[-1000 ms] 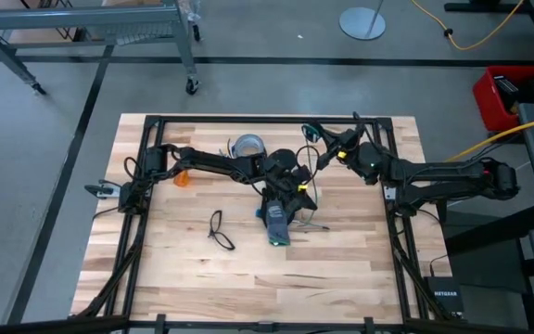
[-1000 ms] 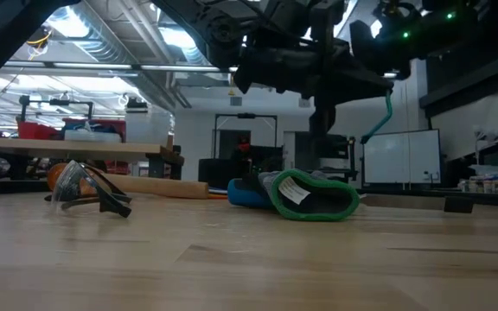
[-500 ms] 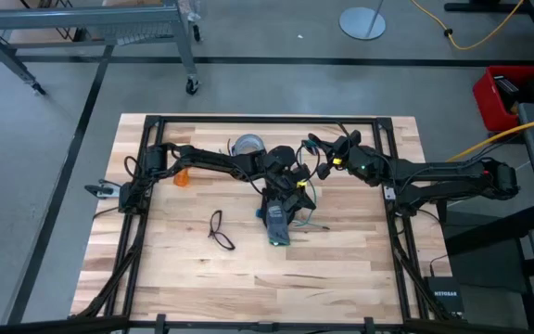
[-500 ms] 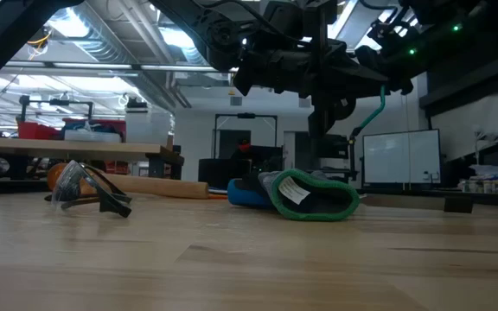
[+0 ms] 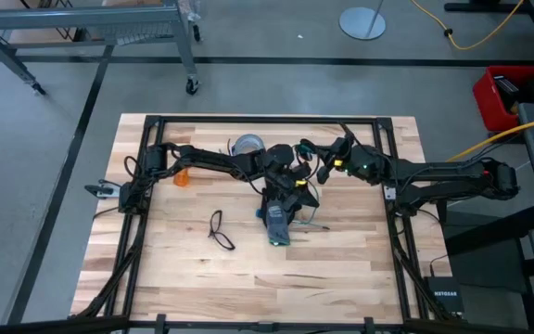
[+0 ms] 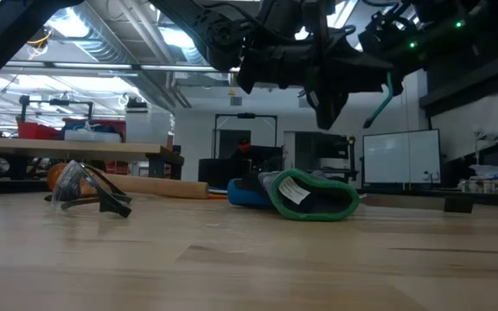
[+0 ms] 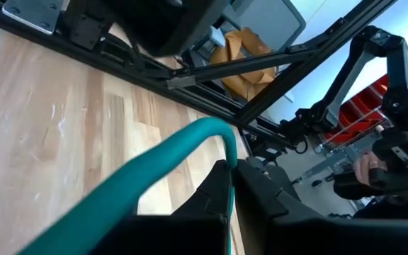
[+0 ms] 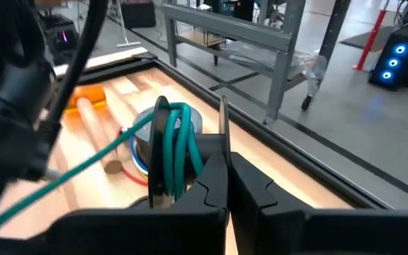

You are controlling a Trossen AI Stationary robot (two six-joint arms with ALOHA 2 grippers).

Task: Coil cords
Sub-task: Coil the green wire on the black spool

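Both grippers are raised above the middle of the table (image 5: 202, 269), close together, with a teal cord (image 8: 179, 145) strung between them. The right gripper (image 8: 225, 184), nearer the far edge, has its fingers (image 8: 261, 188) clenched on a black spool wound with several cord turns; the loops stand upright just beyond the fingertips, their long axis running along the fingers. From that spool a single strand runs off slantwise toward the left gripper (image 7: 231, 185), whose jaws are pinched shut on the cord where it bends sharply at the tips; a thick teal length trails back from that pinch past the wrist. In the low view the cord (image 6: 386, 97) hangs clear of the table between the two arms. My judgement: the coming wrap depends on the free strand, which lies on the left gripper's side of the coil, so the left arm is better placed to lead it round. A glove (image 5: 277, 223) lies directly below, a tape roll (image 5: 247, 145) near the far edge, glasses (image 5: 219, 230) apart.
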